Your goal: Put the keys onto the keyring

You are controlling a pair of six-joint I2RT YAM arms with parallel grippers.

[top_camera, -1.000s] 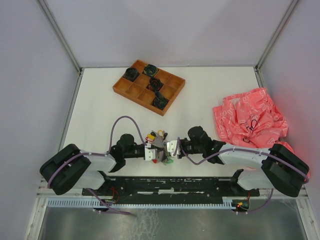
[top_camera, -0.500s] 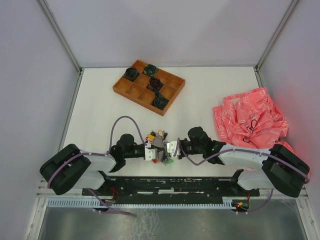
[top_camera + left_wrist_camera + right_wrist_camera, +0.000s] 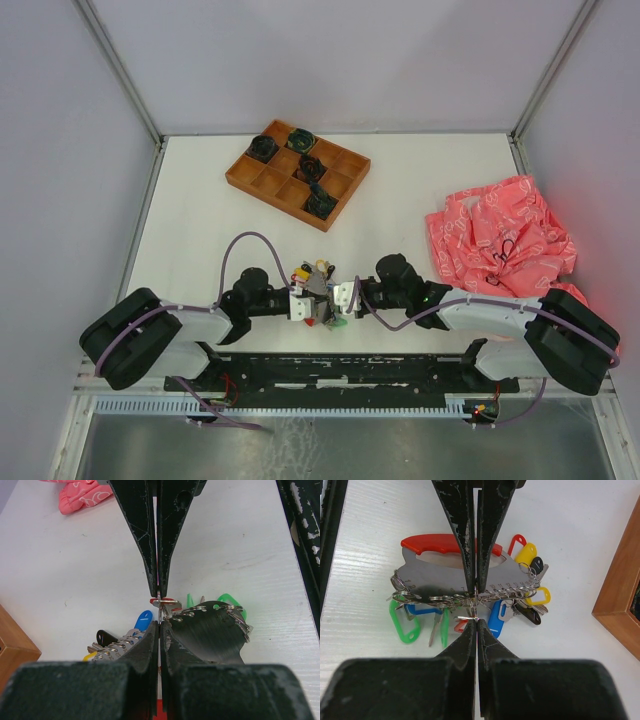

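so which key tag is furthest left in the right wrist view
The green tag, an open loop lying flat below the keyring's left end. The blue tag, a yellow tag and a black tag bunch to its right.

I am counting my left end effector [image 3: 159, 627] and right end effector [image 3: 476, 625] as two, one keyring [image 3: 435, 580], keys [image 3: 497, 617] bunching beyond numbering, two yellow tags [image 3: 526, 553], one wooden tray [image 3: 272, 182], at least four coiled bundles [image 3: 263, 148], one pink cloth [image 3: 495, 235]

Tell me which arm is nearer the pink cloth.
Right. The right arm lies close beside the pink cloth, on its near side; the left arm is far across the table.
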